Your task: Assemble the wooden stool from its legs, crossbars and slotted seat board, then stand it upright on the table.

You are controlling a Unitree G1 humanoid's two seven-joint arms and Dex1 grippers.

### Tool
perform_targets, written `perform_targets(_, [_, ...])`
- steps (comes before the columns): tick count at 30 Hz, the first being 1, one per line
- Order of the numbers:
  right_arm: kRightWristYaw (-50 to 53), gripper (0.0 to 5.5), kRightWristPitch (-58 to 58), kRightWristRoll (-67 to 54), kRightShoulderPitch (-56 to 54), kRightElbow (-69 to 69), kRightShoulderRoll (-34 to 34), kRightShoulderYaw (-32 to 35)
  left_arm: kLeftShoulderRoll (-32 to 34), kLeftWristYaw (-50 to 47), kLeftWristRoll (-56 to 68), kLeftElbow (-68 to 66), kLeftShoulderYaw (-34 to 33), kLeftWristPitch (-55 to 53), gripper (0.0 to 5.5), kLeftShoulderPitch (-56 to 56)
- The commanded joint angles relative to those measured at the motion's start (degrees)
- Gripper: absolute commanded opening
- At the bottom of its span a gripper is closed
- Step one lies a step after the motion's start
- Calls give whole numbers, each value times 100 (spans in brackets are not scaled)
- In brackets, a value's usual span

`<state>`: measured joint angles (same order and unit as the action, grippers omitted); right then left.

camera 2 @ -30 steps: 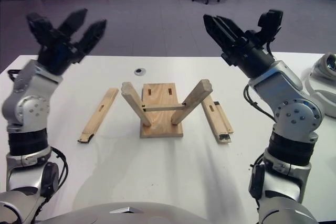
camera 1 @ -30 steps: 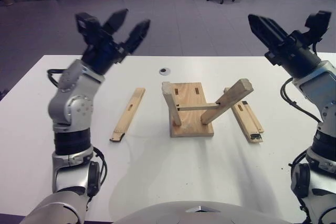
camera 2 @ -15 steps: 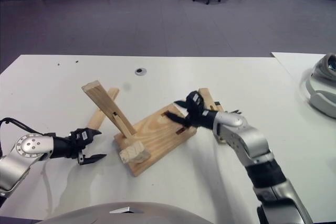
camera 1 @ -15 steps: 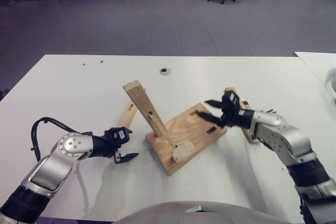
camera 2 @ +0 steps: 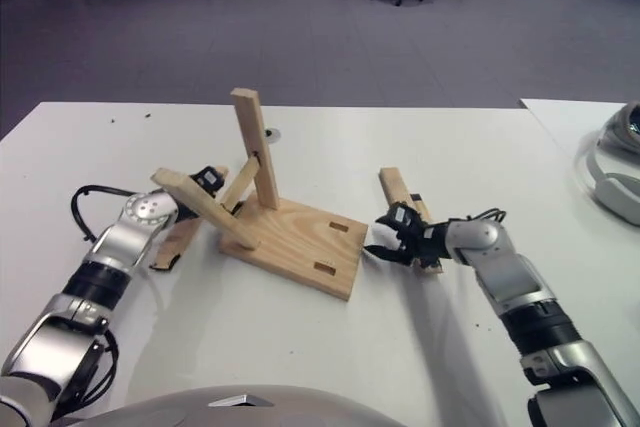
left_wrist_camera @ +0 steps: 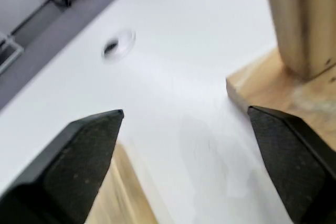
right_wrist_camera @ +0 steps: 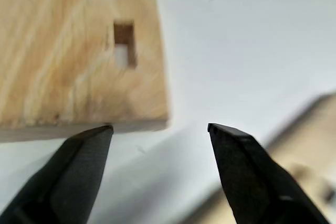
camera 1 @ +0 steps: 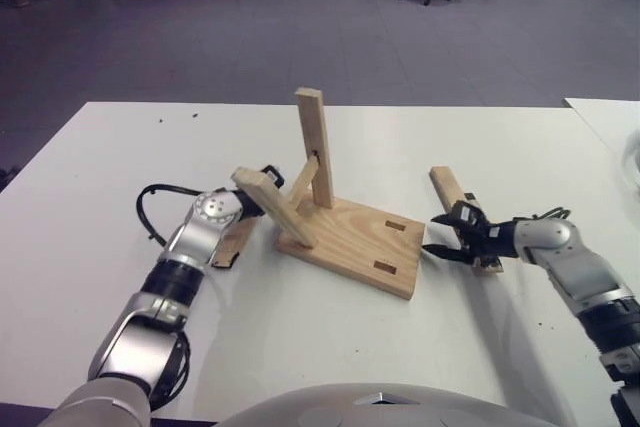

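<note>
Left arm: in from the lower left, elbow bent, forearm angled forward and inward toward the middle
Left wrist: round silver joint sitting low, turned inward
Left gripper: wide open, a broad gap across the jaws, both dark fingers pointing inward to the right
Right arm: in from the lower right, forearm held low and aimed inward across to the left
Right wrist: roughly level, in line with the forearm
Right gripper: parted as well, the black fingers spread with a clear gap, tips pointing toward the middle
</note>
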<state>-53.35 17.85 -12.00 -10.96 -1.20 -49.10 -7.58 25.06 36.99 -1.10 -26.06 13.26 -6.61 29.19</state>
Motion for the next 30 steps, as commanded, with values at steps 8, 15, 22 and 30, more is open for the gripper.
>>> perform_targets(8, [902,339,-1145,1072,-2425,-3277,2037,-573,1829,1773,828,3072,-532,-487,435,-2015])
perform_targets(15, [240,339,-1867,1645,-2129,-3852,2403,-1263,214,-216,-797,2922,709,-1163,435,-1875])
perform_targets(22, [1765,339,-658,1503,-571,-1370,2747,-573,-852,-1671,-991,1700,326,-1025,435,-1282])
perform_targets(30, [2434,339,-64,334,7,-867,2133,1917,-66,-1189,-1142,3114,258,-1321,435,-2323])
